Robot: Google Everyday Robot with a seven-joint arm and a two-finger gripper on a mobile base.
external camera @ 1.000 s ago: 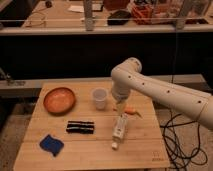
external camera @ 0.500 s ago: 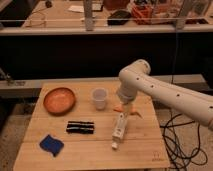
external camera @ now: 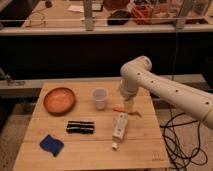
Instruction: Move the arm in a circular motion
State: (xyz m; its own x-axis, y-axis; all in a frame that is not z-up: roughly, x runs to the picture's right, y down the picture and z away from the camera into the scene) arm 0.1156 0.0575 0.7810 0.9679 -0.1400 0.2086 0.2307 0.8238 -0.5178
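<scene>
Gripper (external camera: 129,108) hangs below the wrist, pointing down over the right-centre of the wooden table (external camera: 145,150), just above the top end of a white bottle (external camera: 120,126) that lies on its side; whether it is released or clenched cannot be told, and nothing is seen held in it. Small orange bits (external camera: 120,108) show on the table at either side of the gripper, too small to identify. Arm (external camera: 167,92), cream-white, thick and tubular, with dark dots along it, enters from the right edge low down, rises leftward to a rounded elbow joint (external camera: 137,66) above the table's back edge, then turns down to the wrist. White cup (external camera: 100,98) stands upright just left of the wrist, apart from it. Round orange-brown bowl (external camera: 59,100) sits at back left of the table, well apart from the arm. Black oblong object (external camera: 80,127) lies flat in the middle, left of the bottle. Blue cloth (external camera: 51,145) is crumpled near the front left corner. Dark cables (external camera: 176,134) trail on the floor to the right of the table, under the arm. Behind, a long counter (external camera: 60,15) runs across the top of the view with clutter on it, including an orange basket (external camera: 145,11) at upper right
</scene>
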